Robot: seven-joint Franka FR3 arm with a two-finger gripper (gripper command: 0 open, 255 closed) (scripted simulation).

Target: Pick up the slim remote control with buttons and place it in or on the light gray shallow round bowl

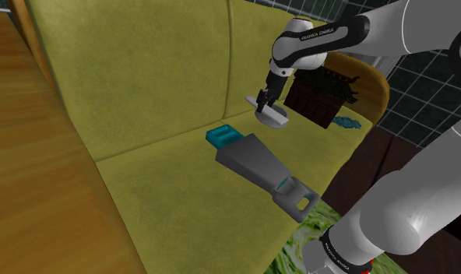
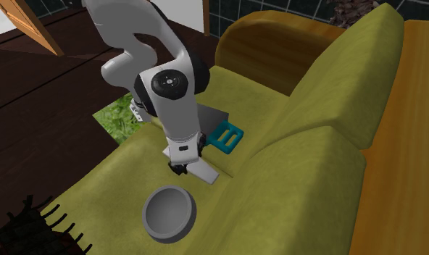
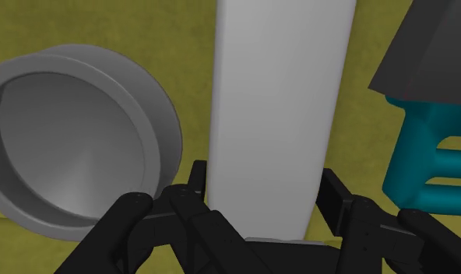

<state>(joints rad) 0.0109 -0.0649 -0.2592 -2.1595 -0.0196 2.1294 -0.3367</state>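
My black gripper [image 3: 260, 226] is shut on a plain white slim remote [image 3: 279, 101], its fingers [image 3: 191, 194] clasping the slab's two long sides. In the second exterior view the remote [image 2: 203, 171] sticks out from the gripper [image 2: 180, 168] just over the olive sofa seat. The light grey round bowl [image 2: 169, 213] rests on the seat close beside it, empty. From the shoulder view the remote [image 1: 268, 109] overlaps the bowl [image 1: 274, 123] under the gripper [image 1: 265, 100]. In the wrist view the bowl [image 3: 65, 148] lies to one side of the remote.
A teal handled object [image 2: 228, 136] and a dark grey flat object [image 1: 256, 159] lie on the seat behind the gripper. A dark fringed cushion [image 1: 322, 93] leans at the sofa's armrest. The sofa backrest [image 1: 143, 70] rises beside the seat, with a wooden surface [image 1: 34, 171] beyond.
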